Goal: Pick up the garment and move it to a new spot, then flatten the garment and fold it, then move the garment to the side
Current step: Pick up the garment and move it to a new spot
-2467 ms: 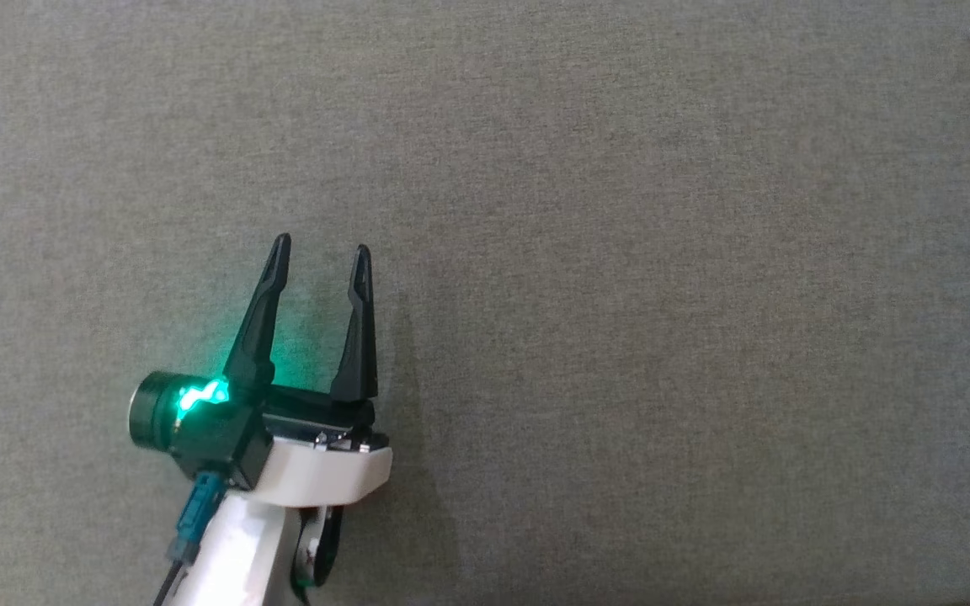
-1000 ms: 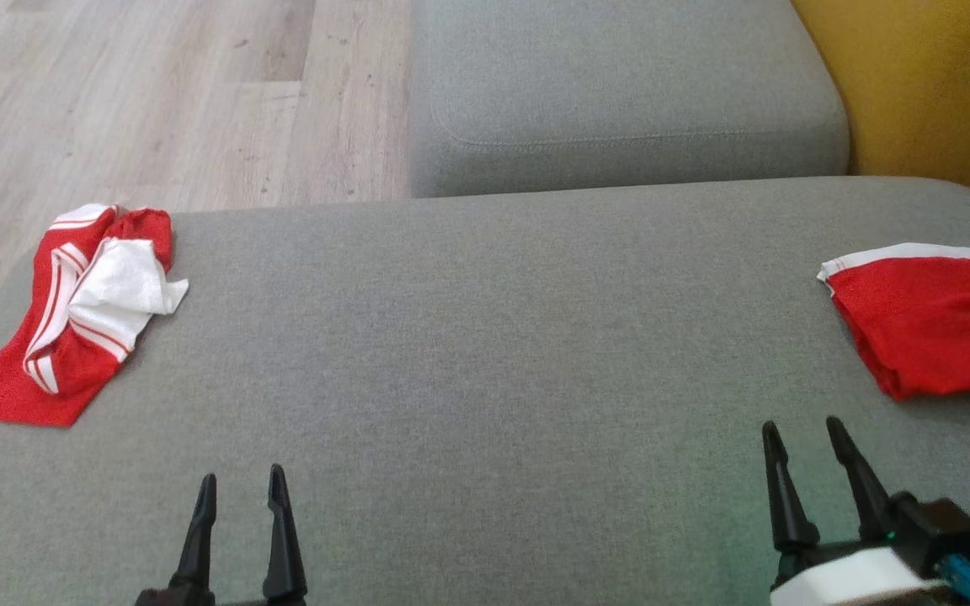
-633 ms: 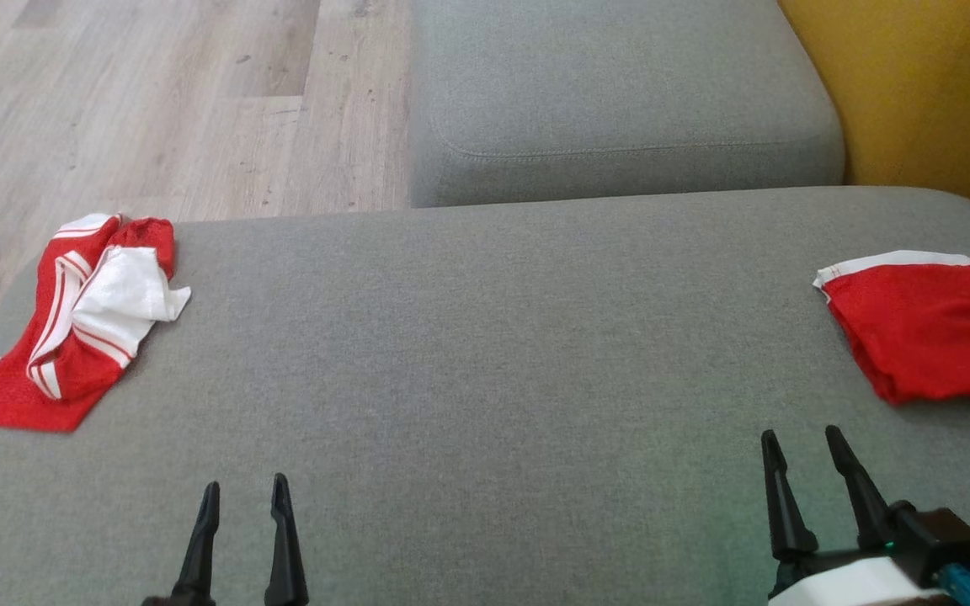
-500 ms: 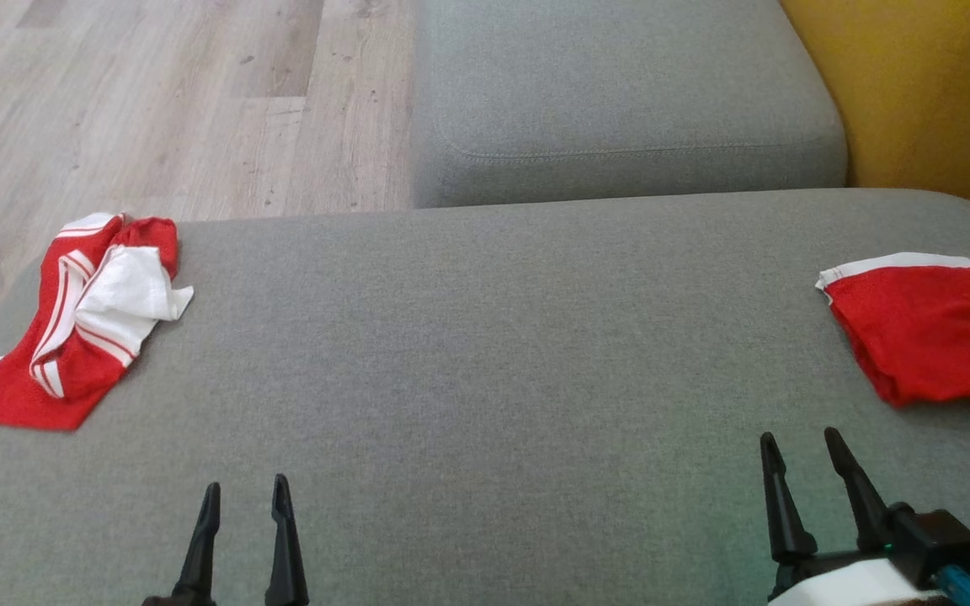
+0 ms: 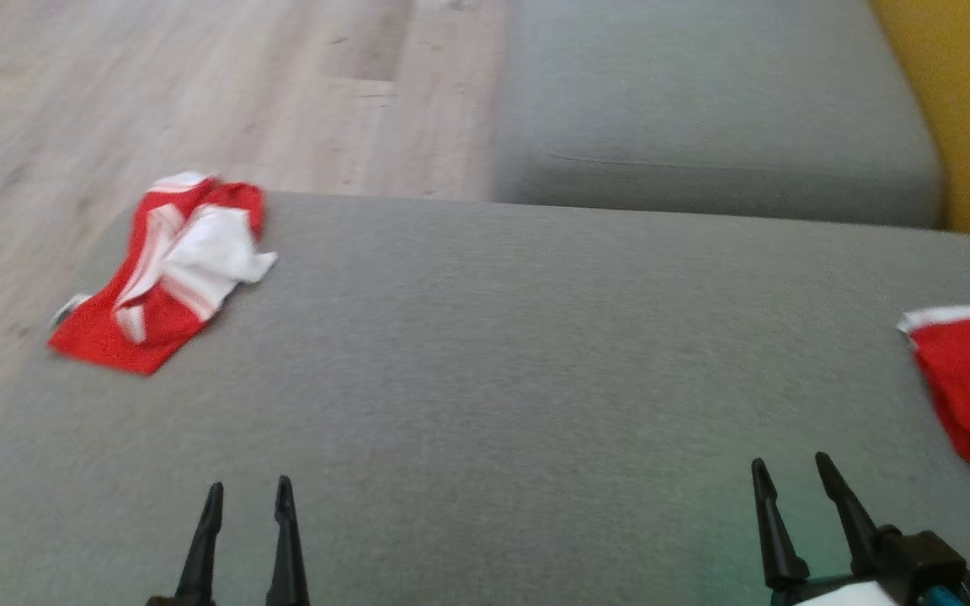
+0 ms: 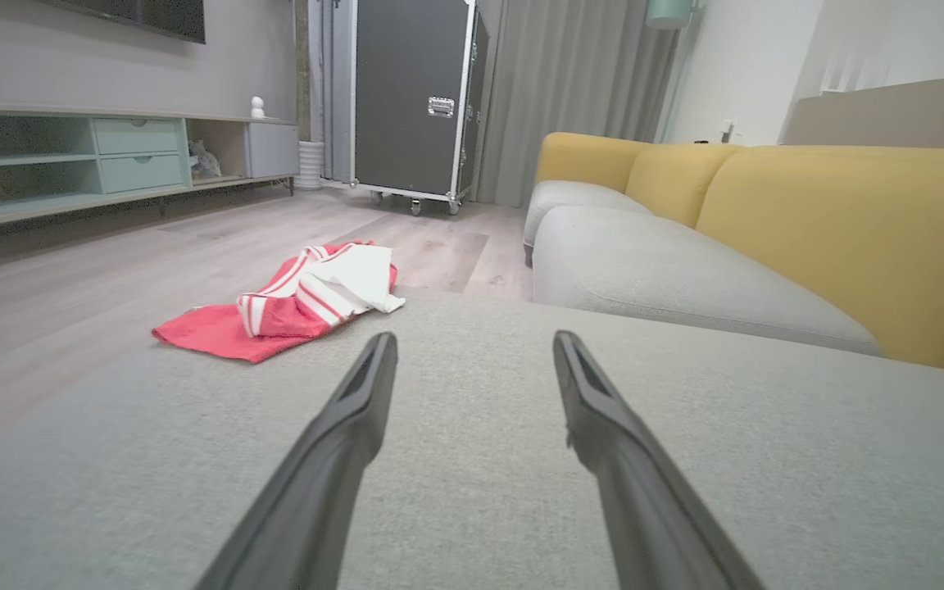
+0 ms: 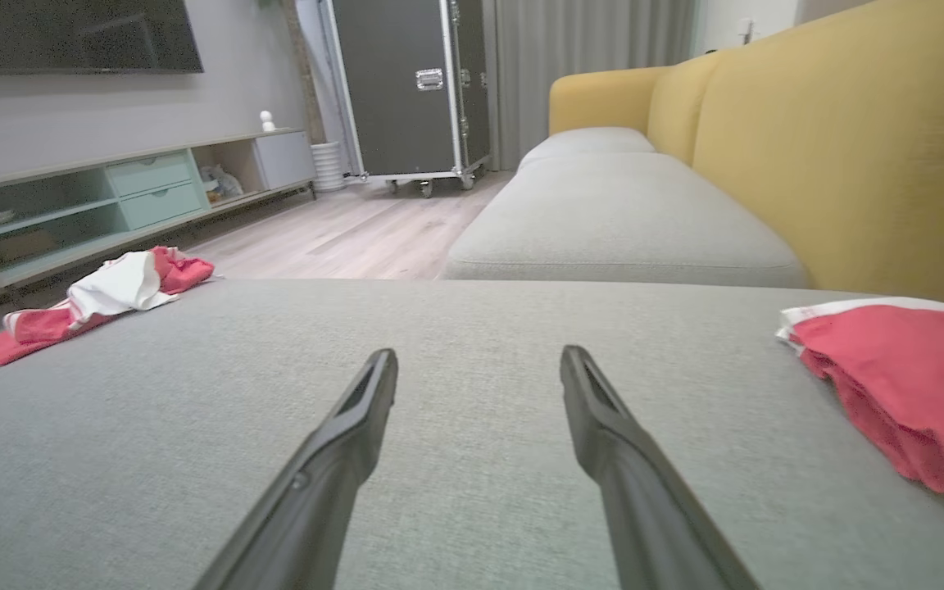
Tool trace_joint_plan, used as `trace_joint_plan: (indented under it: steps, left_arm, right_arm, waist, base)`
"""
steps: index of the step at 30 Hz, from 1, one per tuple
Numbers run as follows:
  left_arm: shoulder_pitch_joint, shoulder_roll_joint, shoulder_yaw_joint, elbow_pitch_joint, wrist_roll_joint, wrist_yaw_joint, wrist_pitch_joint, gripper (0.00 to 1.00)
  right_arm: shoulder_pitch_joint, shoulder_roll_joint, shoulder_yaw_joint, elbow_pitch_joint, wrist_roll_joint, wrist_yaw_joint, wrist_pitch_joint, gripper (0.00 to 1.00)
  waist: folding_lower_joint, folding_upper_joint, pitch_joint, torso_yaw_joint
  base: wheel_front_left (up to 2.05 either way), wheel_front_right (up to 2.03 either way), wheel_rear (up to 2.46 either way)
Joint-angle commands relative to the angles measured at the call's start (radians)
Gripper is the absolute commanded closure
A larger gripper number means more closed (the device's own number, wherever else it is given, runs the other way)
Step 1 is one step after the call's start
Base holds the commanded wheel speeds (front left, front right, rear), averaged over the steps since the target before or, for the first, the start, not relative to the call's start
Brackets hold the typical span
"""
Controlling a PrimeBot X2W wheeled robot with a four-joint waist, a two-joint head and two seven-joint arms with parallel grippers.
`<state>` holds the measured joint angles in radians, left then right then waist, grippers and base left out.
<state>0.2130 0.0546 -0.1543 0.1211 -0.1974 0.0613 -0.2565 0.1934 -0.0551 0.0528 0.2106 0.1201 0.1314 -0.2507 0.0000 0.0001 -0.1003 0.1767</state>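
Garments lie well apart on the sofa: crumpled garment, red and white, at its far left edge; folded garment, red, near the right claw. It and the left claw hover spread, empty.

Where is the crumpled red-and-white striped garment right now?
Head view: the crumpled red-and-white striped garment lies on the far left corner of the grey fabric cushion, beside the pale wooden floor, ahead of the left gripper.

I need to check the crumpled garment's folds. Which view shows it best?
Left wrist view: the crumpled garment is sharp and fairly near. Head view blurs it; right wrist view shows it small, far left.
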Motion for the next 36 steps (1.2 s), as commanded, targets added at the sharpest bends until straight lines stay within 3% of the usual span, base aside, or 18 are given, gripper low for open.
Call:
trace_joint_plan:
  steps: [1, 4, 5, 15, 22, 30, 36]
  left_arm:
    - [-0.033, -0.004, 0.045, -0.028, 0.012, -0.003, -0.005, 0.00]
    - [-0.027, -0.004, 0.066, -0.027, 0.023, -0.009, -0.005, 0.00]
    - [-0.015, -0.004, 0.099, -0.042, 0.030, -0.007, -0.005, 0.00]
    - [-0.040, -0.004, 0.221, -0.142, 0.022, 0.022, -0.005, 0.00]
    - [-0.293, 0.037, 0.250, -0.135, 0.053, -0.012, -0.005, 0.00]
    - [-0.643, 0.092, 0.263, 0.148, 0.035, -0.055, -0.004, 0.00]
    - [-0.957, 0.123, 0.250, 0.519, 0.000, -0.097, 0.035, 0.00]
  right_arm:
    - [-0.031, -0.003, 0.024, -0.028, -0.003, -0.001, -0.011, 0.00]
    - [-0.028, 0.000, 0.032, -0.026, 0.000, -0.001, -0.011, 0.00]
    - [-0.028, 0.003, 0.037, -0.023, 0.002, -0.001, -0.011, 0.00]
    - [-0.085, -0.034, 0.058, -0.013, -0.022, -0.001, -0.011, 0.00]
    - [-0.131, -0.145, 0.031, -0.043, -0.050, -0.001, -0.011, 0.00]
    - [-0.167, -0.236, 0.003, -0.098, -0.073, -0.001, -0.011, 0.00]
    - [-0.204, -0.300, 0.001, -0.172, -0.076, -0.001, 0.008, 0.00]
  waist:
    - [0.0000, -0.0001, 0.000, 0.090]
    - [0.0000, -0.0001, 0.002, 0.169]
    - [0.0000, -0.0001, 0.006, 0.260]
    - [0.0000, -0.0001, 0.123, 0.319]
    - [0.0000, -0.0001, 0.301, 0.331]
    - [0.0000, -0.0001, 0.462, 0.313]
    - [0.0000, -0.0001, 0.579, 0.293]
  base:
    - [0.00, 0.00, 0.00]
    - [0.00, 0.00, 0.00]
    - [0.00, 0.00, 0.00]
    - [0.00, 0.00, 0.00]
    - [0.00, 0.00, 0.00]
    - [0.00, 0.00, 0.00]
    - [0.00, 0.00, 0.00]
